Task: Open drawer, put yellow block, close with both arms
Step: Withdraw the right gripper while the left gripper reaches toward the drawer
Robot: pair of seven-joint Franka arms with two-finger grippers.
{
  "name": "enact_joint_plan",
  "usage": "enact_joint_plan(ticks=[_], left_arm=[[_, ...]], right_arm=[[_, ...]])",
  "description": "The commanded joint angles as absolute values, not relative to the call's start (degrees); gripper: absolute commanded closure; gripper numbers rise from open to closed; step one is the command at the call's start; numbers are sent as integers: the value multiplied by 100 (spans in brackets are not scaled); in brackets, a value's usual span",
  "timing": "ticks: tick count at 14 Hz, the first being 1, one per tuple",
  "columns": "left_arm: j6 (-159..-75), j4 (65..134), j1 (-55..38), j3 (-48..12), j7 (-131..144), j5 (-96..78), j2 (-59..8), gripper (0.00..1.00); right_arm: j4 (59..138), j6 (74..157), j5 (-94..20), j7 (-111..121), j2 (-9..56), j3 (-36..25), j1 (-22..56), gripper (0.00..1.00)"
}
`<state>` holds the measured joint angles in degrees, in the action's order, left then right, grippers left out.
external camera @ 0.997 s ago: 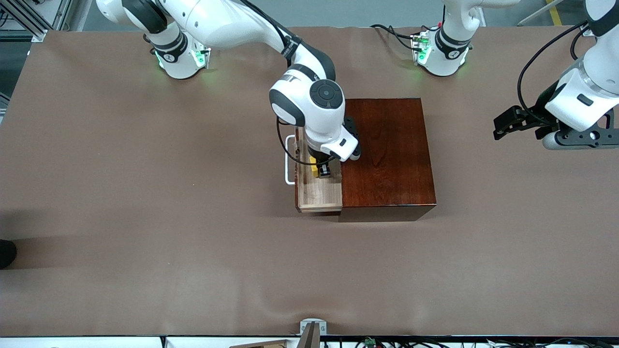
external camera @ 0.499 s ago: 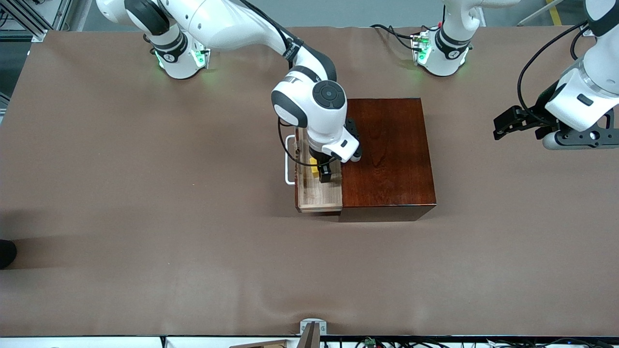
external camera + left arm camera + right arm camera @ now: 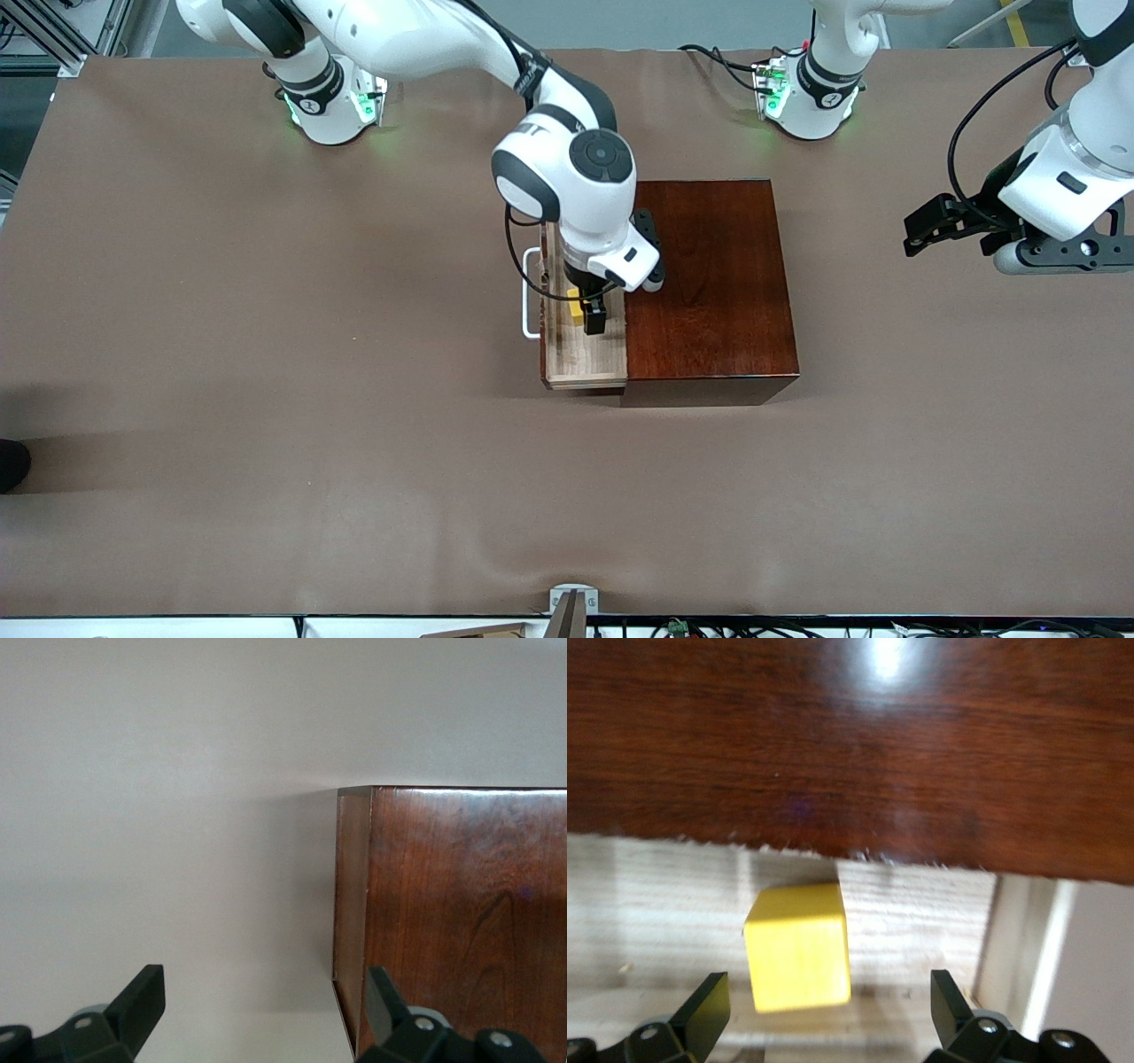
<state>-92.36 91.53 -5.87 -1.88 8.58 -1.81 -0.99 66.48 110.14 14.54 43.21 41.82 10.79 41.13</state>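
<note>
Right gripper [image 3: 592,317]: spread over the open drawer [image 3: 585,354], block [image 3: 799,946] released inside. Lift it straight up. Left gripper [image 3: 930,232]: spread, waiting past the box [image 3: 709,283].

Part of the drawer [image 3: 585,354] and yellow block [image 3: 576,311] under the right arm.

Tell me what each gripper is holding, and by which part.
Nothing. The right gripper is open over the yellow block lying in the drawer; the left gripper waits open.
</note>
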Motion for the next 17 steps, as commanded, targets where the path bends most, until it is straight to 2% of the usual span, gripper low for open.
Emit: enact_joint_plan(ticks=[1, 8, 13, 17], left_arm=[[-9246, 9105, -571, -220, 870, -79, -79, 0], [-9246, 9097, -633, -237, 940, -79, -53, 0], [-9194, 9097, -642, -316, 1046, -114, -18, 0], [-9097, 8956, -633, -798, 1037, -141, -9, 0]], right_arm=[[6732, 10828, 1450, 4131, 3772, 1081, 4105, 0], [6785, 10390, 1336, 3586, 3306, 1055, 3570, 0], [6794, 9696, 1336, 3586, 2919, 1055, 2612, 0], [6794, 8984, 1336, 3595, 2611, 1055, 1900, 0]])
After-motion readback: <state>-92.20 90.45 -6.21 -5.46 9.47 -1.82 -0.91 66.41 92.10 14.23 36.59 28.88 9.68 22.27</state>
